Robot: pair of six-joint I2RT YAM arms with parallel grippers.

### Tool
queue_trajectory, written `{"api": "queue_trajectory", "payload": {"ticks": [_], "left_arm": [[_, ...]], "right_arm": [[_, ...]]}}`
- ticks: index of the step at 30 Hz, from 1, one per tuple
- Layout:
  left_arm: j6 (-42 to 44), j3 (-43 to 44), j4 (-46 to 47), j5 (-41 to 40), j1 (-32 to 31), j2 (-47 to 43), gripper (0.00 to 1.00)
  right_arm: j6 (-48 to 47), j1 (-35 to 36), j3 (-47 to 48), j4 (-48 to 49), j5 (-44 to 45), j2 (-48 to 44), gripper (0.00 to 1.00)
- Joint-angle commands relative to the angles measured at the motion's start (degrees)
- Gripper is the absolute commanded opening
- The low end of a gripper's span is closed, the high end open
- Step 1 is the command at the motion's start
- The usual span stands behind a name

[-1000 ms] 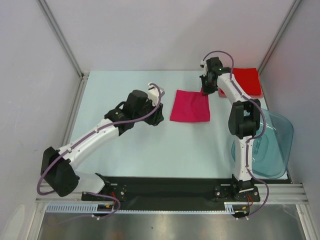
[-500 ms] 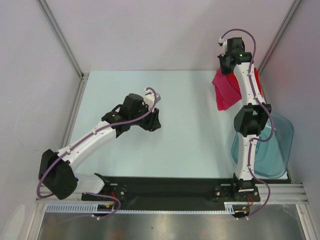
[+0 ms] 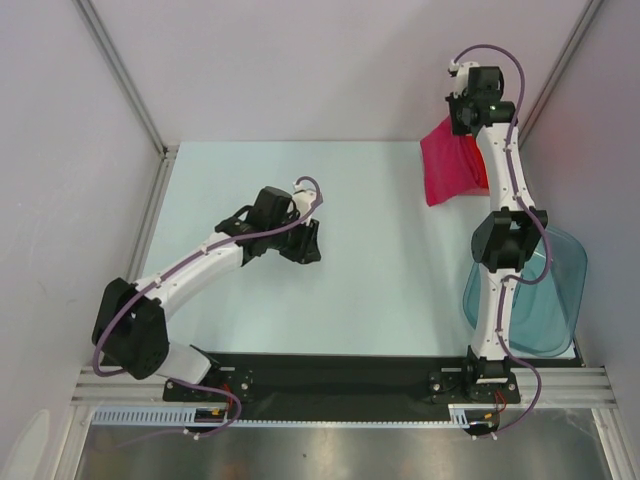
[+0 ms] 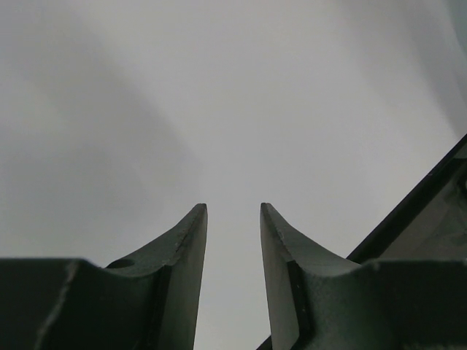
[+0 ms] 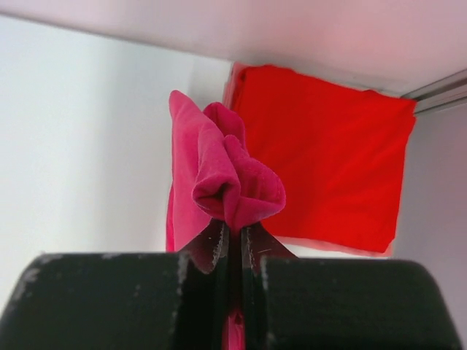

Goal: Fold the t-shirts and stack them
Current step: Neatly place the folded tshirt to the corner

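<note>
Two t-shirts are showing at the far right corner of the table [image 3: 380, 290]; the right gripper [image 5: 235, 244] is pinching the magenta-pink t-shirt [image 5: 219, 175] by a bunched fold, jaws pressed together on the cloth, and the shirt is hanging in the air; the red t-shirt [image 5: 321, 146] is lying folded flat on the table below it. The left gripper [image 3: 308, 240] is hovering over the middle of the table, fingers apart and holding nothing. The step, as I judge it, is placing the pink shirt onto the red one; to do it well, the arm should be lowering slowly, letting the free lower edge touch first, then laying the cloth across so the fold is not opening; releasing only when the cloth is resting.
</note>
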Motion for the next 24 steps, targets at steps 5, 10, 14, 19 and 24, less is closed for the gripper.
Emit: {"api": "queue_trajectory", "payload": {"ticks": [5,10,14,19,24], "left_arm": [[-0.60,3.14,-0.03,2.19,0.52,0.27,0.40],[-0.08,2.88,-0.65,1.67,0.61,-0.08,0.40],[-0.43,2.53,-0.30,2.28,0.78,-0.08,0.40],[-1.04,1.65,0.05,2.81,0.87,-0.43,0.40],[-1.13,1.74,-0.21,2.81,0.87,-0.44,0.40]], "right_arm": [[-2.16,-0.86,5.20,3.41,-2.10,-1.47,0.00],[-2.77,-0.95,3.45,4.99,-3.96,-3.05,0.00],[-3.30,-0.95,4.50,5.42,-3.69,-3.23,0.00],[-4.53,-1.21,5.12,5.17,-2.55,-3.41,0.00],[-5.05,-1.30,5.65,4.81,-2.55,-4.37,0.00]]}}
